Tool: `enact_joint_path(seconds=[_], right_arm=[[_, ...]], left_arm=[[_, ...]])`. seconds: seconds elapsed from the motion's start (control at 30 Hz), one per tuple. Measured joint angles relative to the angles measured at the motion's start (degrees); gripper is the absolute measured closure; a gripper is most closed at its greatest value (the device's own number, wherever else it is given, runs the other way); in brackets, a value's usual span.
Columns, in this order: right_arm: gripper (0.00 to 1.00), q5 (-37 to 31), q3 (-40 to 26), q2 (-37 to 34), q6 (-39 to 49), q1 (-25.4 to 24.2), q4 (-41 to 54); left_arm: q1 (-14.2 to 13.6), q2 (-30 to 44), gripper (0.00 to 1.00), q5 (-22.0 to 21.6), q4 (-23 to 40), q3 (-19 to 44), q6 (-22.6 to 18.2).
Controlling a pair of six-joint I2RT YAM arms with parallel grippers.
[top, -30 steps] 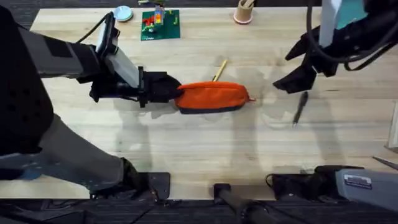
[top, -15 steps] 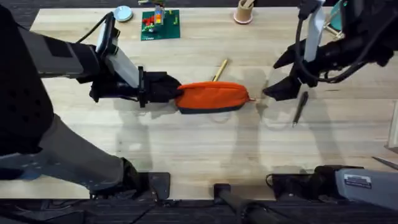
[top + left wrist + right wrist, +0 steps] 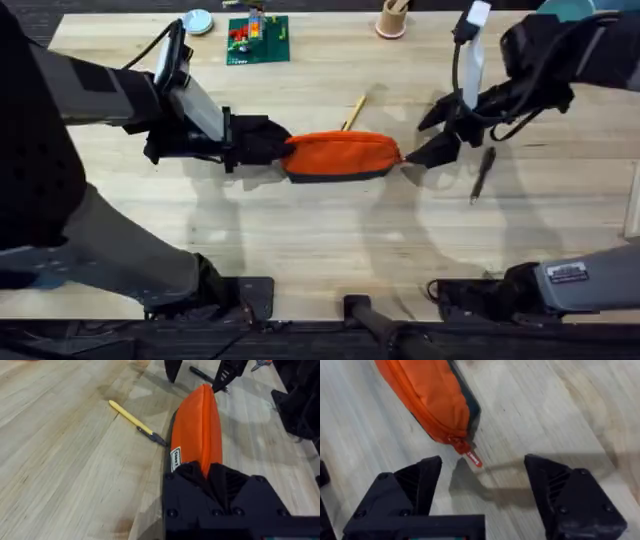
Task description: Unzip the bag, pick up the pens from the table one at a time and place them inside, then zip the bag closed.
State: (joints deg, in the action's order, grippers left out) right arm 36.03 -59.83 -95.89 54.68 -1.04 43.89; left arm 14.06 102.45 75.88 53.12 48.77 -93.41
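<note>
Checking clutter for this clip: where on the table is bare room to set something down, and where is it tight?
The table is bare along the near side, between the bag and the arm bases. Another free patch lies between the green board and the tan cup. It is crowded around the bag: left claw on one end, right claw open at the other, yellow pen behind, black pen beside.

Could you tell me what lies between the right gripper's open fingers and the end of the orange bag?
Bare table and the bag's small red pull tab, seen in the right wrist view, just ahead of the right gripper.
</note>
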Motion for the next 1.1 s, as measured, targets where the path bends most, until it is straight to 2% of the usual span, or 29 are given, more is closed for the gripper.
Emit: enact_joint_path(seconds=[0.47,1.1], right_arm=[[0.006,7.6,0.0,-5.5,1.1,0.1,-0.6],[0.018,8.3,1.4,-6.3,2.8,2.9,0.9]], left_arm=[[0.0,0.0,0.957,0.0,0.0,0.0,0.0],[0.0,0.0,0.958,0.0,0.0,0.0,0.0]])
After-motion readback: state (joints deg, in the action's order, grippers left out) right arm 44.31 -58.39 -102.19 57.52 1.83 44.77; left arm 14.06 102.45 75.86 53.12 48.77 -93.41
